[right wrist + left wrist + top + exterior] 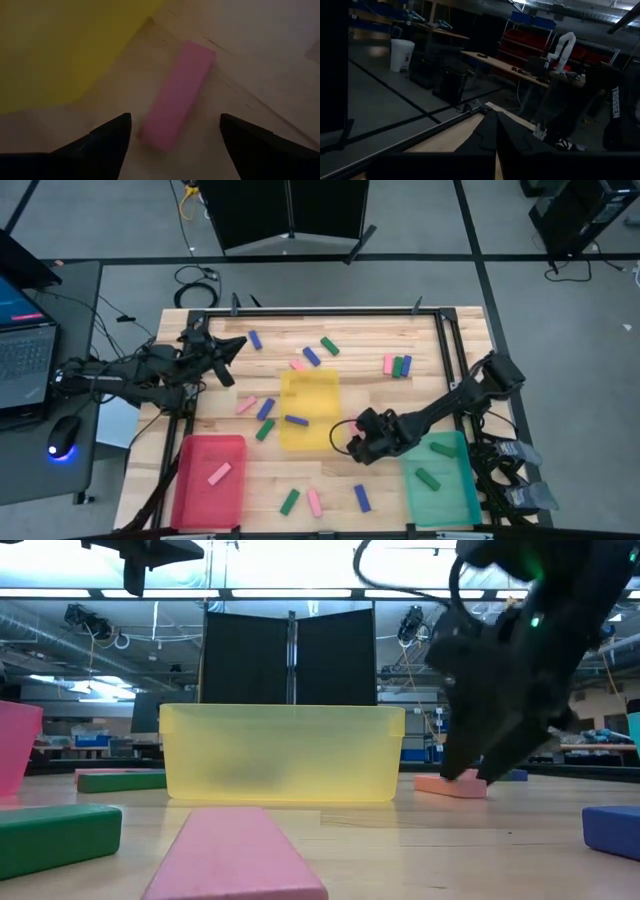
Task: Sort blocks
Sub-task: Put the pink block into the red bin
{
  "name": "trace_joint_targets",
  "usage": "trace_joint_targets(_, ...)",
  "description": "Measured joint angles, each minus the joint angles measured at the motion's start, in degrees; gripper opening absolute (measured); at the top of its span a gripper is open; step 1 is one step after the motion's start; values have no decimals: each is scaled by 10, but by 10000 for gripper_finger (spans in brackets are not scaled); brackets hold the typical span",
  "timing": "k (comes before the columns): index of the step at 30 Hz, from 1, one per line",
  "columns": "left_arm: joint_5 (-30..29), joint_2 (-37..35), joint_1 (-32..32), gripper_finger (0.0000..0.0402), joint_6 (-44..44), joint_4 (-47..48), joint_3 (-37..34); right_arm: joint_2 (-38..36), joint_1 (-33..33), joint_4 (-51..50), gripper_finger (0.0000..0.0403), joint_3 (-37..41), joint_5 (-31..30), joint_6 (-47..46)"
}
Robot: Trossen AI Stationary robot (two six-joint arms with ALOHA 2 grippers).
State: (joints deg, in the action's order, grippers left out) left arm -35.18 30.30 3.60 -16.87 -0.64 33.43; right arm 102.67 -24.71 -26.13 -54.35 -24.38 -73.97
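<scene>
Small pink, green and blue blocks lie scattered flat on the wooden table. My right gripper (pixel 352 448) is low over the table beside the yellow tray's (pixel 308 385) right near corner. It is open, with one finger on either side of a pink block (pixel 177 95) that lies flat on the wood; they stand apart from it. In the low view the same pink block (pixel 452 785) shows under the right gripper (pixel 465 772). My left gripper (pixel 235 346) is shut and held above the table's far left part, over no block.
The red tray (pixel 190 480) at the near left holds a pink block (pixel 219 473). A blue block (pixel 296 420) lies in the yellow tray. The teal tray (pixel 455 490) at the near right holds two green blocks (pixel 428 478). Loose blocks lie near the front edge (pixel 314 502) and at the far side (pixel 398 366).
</scene>
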Motion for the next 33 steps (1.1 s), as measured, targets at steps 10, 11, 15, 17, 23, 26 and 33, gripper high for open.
trace_joint_targets(10, 0, 0, 0, 8, -1, 6, 0, 25, 15, -24, 271, -3, -11, -47)
trace_joint_targets(11, 0, 0, 0, 8, -1, 6, 0, 24, 15, -29, 256, -3, -11, -52)
trace_joint_targets(15, -1, 0, 0, 8, -1, 7, 0, 25, 17, -43, 179, -2, -2, -56)
trace_joint_targets(17, -2, 0, 0, 8, -2, 7, 0, 25, 17, -46, 134, -2, -1, -55)
trace_joint_targets(23, -2, 1, 0, 8, -6, 7, 0, 2, 11, -49, 116, 1, -13, -42)
trace_joint_targets(26, -2, 1, 0, 8, -14, 7, 0, -43, 2, -66, 116, 4, -68, -40)
trace_joint_targets(33, -2, 1, 0, 8, -16, 6, 0, -154, -8, 84, 116, 2, -209, 150)
